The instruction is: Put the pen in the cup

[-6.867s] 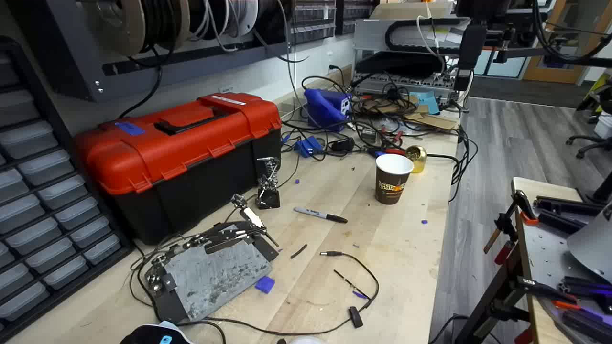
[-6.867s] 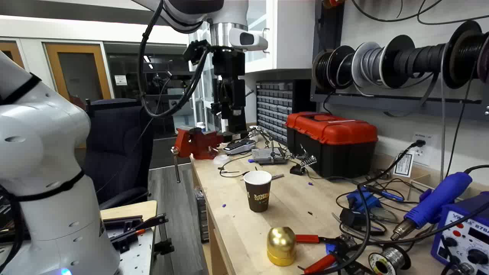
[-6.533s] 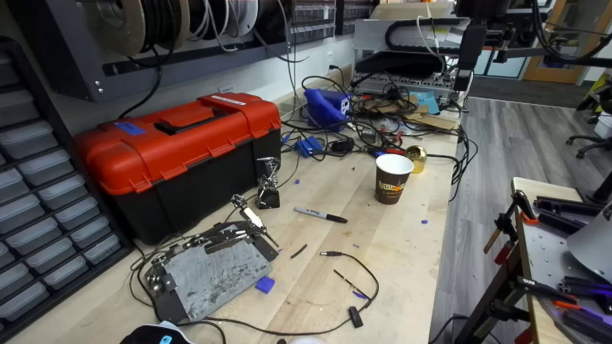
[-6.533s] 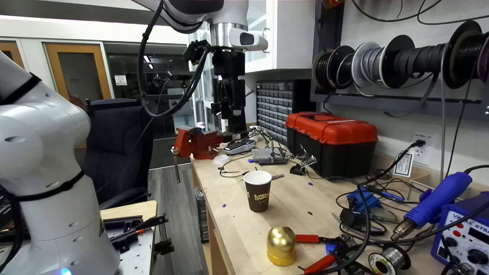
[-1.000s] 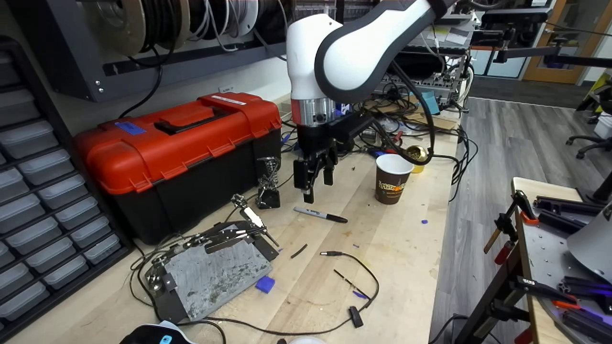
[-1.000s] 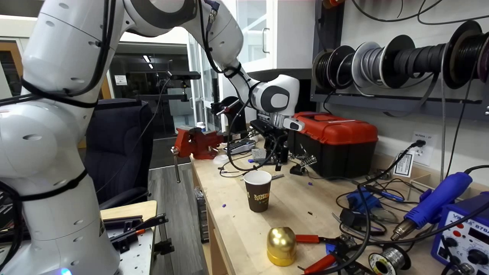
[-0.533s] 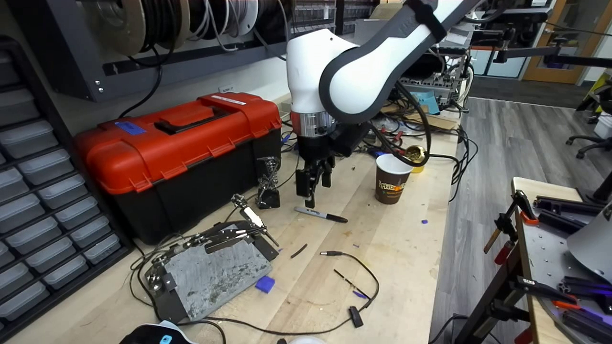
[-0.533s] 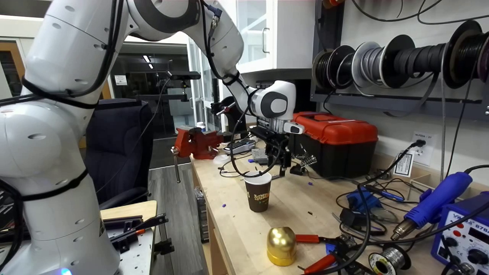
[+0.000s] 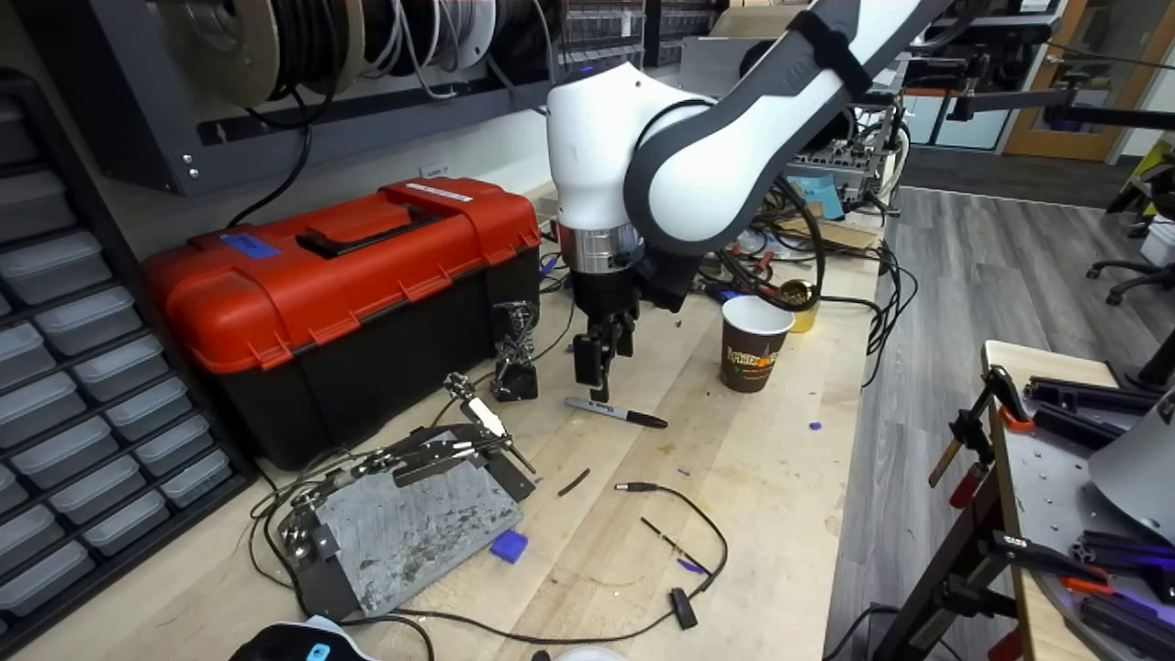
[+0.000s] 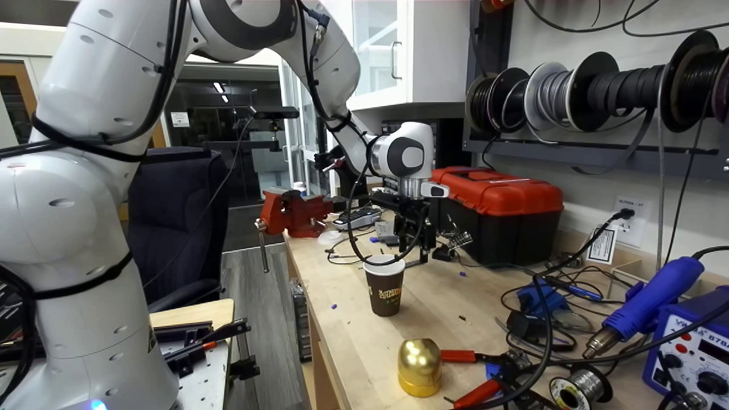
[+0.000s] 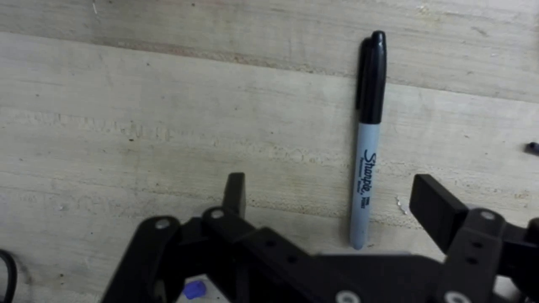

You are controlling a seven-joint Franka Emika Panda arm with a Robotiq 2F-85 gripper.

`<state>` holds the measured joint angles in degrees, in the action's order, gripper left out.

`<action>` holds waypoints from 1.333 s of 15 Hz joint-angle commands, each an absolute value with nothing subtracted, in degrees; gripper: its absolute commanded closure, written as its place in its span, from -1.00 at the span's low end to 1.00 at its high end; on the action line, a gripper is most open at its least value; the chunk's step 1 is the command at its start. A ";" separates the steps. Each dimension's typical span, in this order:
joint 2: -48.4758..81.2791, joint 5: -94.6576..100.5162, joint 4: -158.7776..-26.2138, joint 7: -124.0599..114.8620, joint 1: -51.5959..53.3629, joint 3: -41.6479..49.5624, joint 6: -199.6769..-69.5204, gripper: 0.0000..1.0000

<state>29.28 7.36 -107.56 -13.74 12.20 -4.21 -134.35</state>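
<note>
The pen [image 9: 624,415] is a marker with a grey barrel and black cap, lying flat on the wooden table. It shows in full in the wrist view [image 11: 365,155]. In an exterior view [image 10: 414,263] it is partly hidden by the gripper and cup. The cup [image 9: 751,365] is dark brown paper with a white rim, upright, and also shows in an exterior view [image 10: 385,297]. My gripper [image 9: 612,375] points down just above the pen's grey barrel. In the wrist view the jaws [image 11: 329,187] are open and empty, with the barrel between them, nearer the right finger.
A red and black toolbox [image 9: 367,275] and a wire stand [image 9: 516,363] stand beside the gripper. A helping-hand tool with a grey plate [image 9: 413,532] and a thin black cable [image 9: 721,542] lie nearby. A gold cap [image 10: 420,367] stands past the cup.
The arm has swung in over the table since the earliest frames. Over the last second the gripper has lowered toward the pen. Pen and cup have not moved.
</note>
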 commanded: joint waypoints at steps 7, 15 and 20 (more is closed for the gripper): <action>29.33 9.46 -107.59 -13.01 13.67 -3.50 -134.62 -1.00; 31.03 7.84 -104.26 -7.89 12.63 -4.66 -132.14 -1.00; 32.35 6.21 -102.10 -4.49 12.08 -5.46 -129.82 -1.00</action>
